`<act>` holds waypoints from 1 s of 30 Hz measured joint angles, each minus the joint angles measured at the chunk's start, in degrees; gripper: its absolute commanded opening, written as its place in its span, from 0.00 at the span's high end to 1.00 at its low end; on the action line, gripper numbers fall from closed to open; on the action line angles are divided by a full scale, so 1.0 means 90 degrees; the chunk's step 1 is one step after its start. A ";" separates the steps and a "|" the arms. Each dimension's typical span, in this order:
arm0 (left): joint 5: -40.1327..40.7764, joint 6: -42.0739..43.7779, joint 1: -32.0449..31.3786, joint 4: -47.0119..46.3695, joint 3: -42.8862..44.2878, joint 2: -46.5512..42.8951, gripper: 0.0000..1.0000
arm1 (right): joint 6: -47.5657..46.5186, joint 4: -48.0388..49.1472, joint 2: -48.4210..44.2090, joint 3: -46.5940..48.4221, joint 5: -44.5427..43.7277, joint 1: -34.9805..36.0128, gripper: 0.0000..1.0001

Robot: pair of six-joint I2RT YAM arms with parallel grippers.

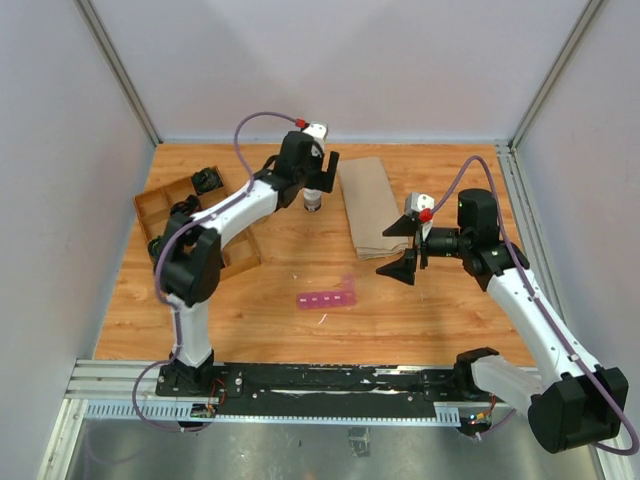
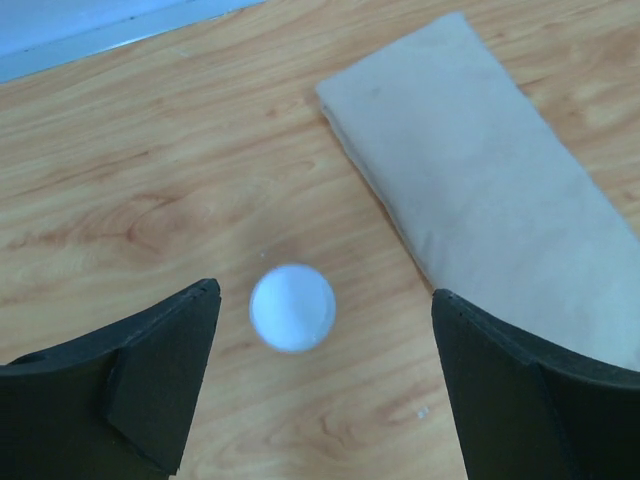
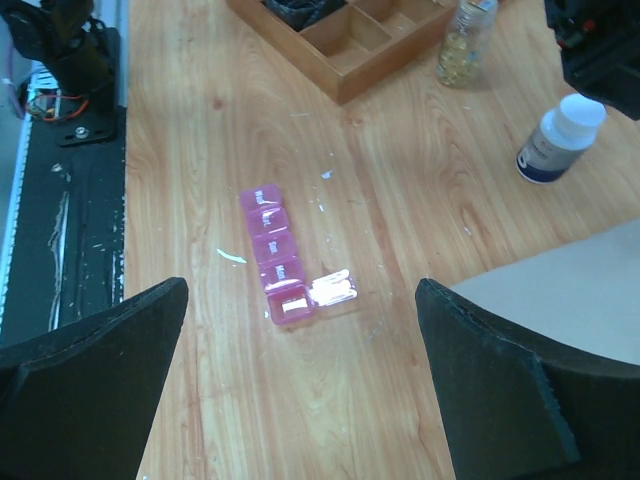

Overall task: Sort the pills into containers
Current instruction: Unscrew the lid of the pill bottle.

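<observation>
Left gripper (image 2: 325,295) wide open over white-capped bottle (image 2: 292,307), likely lining up grab; right gripper (image 3: 302,288) wide, aimed at containers (image 3: 270,245).

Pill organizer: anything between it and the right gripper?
Nothing visible. The pink pill organizer lies on the table ahead of the open right gripper; the wooden tray and white-capped bottle sit beyond it.

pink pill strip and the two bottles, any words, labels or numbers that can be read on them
No text is legible anywhere.
Translucent pink plastic pill strip: white marks on the lids, too small to read.
White-capped round bottle: dark label, blurred, unreadable.
Clear bottle of yellow pills: no readable text.
</observation>
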State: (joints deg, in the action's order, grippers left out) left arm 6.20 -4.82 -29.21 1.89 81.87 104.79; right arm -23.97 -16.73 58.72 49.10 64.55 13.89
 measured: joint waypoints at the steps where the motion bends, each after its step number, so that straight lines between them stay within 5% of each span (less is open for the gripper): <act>1: 0.0085 0.0051 0.0000 0.0374 0.0512 0.0449 0.13 | 0.0002 0.0005 0.0017 0.0010 -0.0078 -0.0007 0.01; 6: 0.0430 0.0148 0.0000 0.1698 0.2637 0.2229 0.18 | 0.0032 -0.0012 0.0192 0.0027 -0.0352 -0.0017 0.01; 11: 0.0597 0.0204 0.0002 0.2637 0.3548 0.2912 0.27 | 0.0058 -0.0027 0.0221 0.0027 -0.0508 -0.0019 0.01; 30: 0.0721 0.0163 0.0024 0.3296 0.3633 0.2924 0.36 | 0.0117 -0.0027 0.0228 0.0027 -0.0532 -0.0019 0.01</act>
State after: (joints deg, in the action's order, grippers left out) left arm 12.69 -3.36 -28.99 31.55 114.56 131.11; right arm -22.92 -16.97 60.77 49.34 59.77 13.72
